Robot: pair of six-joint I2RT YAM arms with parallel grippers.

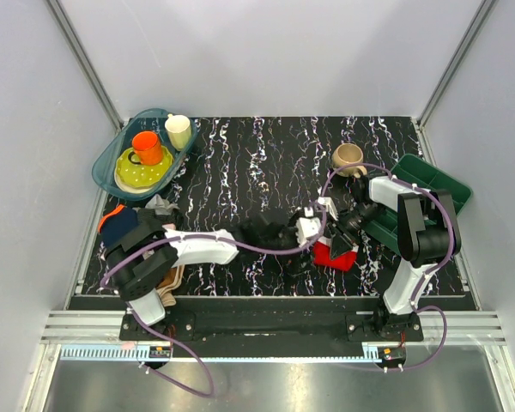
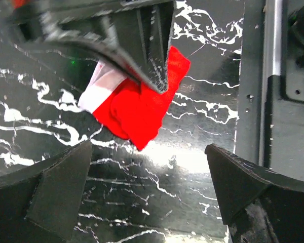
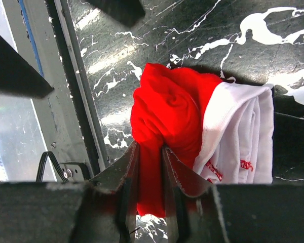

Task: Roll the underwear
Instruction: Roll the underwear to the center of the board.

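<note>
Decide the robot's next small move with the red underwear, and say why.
Probably the right gripper, pinching a red fold of the underwear, should keep that fold in place while the left one moves right to the underwear; the left gripper hangs open, holding nothing.

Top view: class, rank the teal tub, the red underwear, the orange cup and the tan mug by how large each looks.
1. teal tub
2. red underwear, partly hidden from above
3. orange cup and tan mug: about alike, so left unranked
</note>
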